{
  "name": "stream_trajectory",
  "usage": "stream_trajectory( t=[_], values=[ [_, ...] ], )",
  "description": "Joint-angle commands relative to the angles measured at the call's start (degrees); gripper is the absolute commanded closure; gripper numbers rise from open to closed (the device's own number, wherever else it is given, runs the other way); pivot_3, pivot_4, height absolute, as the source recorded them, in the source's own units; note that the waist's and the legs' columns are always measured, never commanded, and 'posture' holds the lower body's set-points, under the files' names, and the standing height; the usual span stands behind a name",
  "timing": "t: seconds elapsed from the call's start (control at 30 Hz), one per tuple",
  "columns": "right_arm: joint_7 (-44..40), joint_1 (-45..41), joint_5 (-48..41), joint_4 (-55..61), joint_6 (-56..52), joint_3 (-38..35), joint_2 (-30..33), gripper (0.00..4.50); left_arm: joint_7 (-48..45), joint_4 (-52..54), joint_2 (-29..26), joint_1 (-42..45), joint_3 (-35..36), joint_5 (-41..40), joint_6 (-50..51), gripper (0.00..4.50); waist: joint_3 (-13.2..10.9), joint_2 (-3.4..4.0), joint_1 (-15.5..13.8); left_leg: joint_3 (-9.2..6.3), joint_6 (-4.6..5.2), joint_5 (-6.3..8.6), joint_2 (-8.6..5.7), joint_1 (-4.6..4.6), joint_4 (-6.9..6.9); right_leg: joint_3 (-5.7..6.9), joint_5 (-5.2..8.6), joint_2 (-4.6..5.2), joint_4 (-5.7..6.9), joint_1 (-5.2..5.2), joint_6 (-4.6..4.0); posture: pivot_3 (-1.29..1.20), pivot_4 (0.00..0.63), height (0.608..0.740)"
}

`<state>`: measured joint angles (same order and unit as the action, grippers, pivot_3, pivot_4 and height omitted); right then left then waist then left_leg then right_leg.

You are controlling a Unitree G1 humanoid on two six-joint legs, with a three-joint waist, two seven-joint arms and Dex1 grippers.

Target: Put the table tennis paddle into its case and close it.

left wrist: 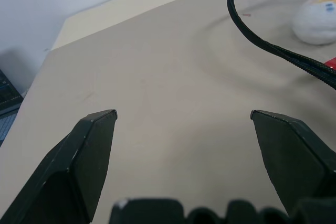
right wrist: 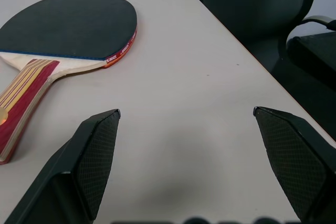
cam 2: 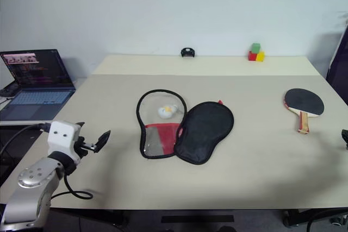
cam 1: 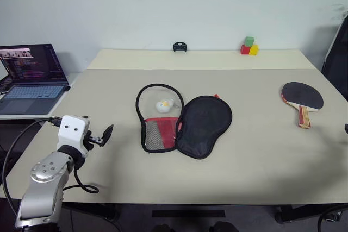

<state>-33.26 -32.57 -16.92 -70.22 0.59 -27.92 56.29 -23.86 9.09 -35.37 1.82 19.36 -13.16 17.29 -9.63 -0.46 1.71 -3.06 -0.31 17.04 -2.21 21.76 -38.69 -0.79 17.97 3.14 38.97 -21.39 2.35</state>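
While both grippers gape empty, the paddle [right wrist: 65, 24] lies near the right gripper [right wrist: 186, 129].

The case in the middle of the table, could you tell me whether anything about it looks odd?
Nothing looks damaged. The case lies unzipped and folded open flat, a small white-yellow ball resting inside, and the paddle lies apart near the table's right edge.

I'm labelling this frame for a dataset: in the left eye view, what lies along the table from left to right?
Laptop → left gripper → open case with its ball charm inside → stacked coloured blocks at the far edge → table tennis paddle.
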Motion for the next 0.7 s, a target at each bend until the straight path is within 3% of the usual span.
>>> stream_trajectory(
  t=[0.03,0.4,0.7],
  values=[
    [-0.5,-0.4,0.0,1.6,-0.6,-0.2,1.6,0.04,-1.3,-1.3,-0.7,2.2,-0.2,0.4,-2.2,0.06,0.0,0.00,0.0,0.00,0.00,0.00,0.00,0.00,0.00,0.00,0.00,0.00,0.00,0.00,0.00,0.00,0.150,0.740],
    [-3.4,1.4,-1.4,6.9,-2.0,-1.7,3.3,0.04,-4.1,-8.7,0.1,8.0,-2.2,0.2,-5.4,0.06,0.0,0.00,0.0,0.02,0.00,0.00,0.00,0.00,-0.01,-0.01,-0.01,0.00,0.00,0.00,0.01,0.00,0.150,0.740],
    [-9.8,4.3,-4.9,18.1,-7.4,-0.8,-1.8,0.04,-9.6,-9.9,-2.4,8.2,0.4,-3.2,-5.9,0.06,0.0,-0.01,0.2,0.03,0.02,0.01,0.04,-0.04,-0.01,-0.02,-0.01,-0.02,0.02,0.00,0.02,0.00,0.150,0.740]
  ],
)
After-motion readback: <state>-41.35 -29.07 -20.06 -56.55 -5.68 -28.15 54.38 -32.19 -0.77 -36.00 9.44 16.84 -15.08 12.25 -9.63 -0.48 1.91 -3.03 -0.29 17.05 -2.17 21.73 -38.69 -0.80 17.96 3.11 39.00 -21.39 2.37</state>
